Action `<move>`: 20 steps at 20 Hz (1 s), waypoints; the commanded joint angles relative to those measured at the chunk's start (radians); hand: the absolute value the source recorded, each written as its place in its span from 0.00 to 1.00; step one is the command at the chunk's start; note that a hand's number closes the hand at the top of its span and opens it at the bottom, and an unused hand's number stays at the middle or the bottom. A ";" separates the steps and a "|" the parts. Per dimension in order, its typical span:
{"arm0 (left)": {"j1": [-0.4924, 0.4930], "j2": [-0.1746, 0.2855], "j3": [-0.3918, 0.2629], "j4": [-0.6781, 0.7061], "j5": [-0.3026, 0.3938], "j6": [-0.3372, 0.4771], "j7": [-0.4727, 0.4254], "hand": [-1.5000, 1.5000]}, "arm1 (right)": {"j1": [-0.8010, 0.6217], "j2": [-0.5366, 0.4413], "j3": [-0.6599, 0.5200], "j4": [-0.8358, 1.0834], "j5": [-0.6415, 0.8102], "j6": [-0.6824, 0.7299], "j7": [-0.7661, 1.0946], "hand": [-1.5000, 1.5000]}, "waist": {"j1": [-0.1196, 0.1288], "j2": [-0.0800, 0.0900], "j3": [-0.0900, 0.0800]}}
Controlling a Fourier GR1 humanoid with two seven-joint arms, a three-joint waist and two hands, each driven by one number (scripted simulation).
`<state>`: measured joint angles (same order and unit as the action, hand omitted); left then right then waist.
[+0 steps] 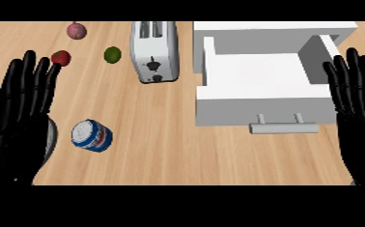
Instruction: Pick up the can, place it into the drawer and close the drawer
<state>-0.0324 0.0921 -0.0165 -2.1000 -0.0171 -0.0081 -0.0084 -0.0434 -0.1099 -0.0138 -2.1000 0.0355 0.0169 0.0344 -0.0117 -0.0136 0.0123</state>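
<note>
Bare counter (164,139) between can (92,135) and open drawer (257,83), toaster (154,51) standing beyond.

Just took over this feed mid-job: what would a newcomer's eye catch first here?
The white drawer stands pulled open at the right. The blue-and-white can sits on the counter at lower left, beside the open left hand; the right hand rests open at the right edge. A toaster stands top centre.

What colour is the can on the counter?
The can is blue and white with a silvery top; head view.
</note>
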 commanded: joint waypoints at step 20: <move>0.237 0.100 0.074 -0.156 0.237 -0.182 0.356 0.00 | 0.275 0.051 -0.036 0.007 -0.019 0.013 0.065 0.00 | 0.011 0.013 -0.012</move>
<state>0.2096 0.2018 0.0383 -2.2226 0.1935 -0.1955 0.2862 0.1504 -0.0702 -0.0485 -2.1159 0.0162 0.0010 0.1817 0.0009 -0.0014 0.0000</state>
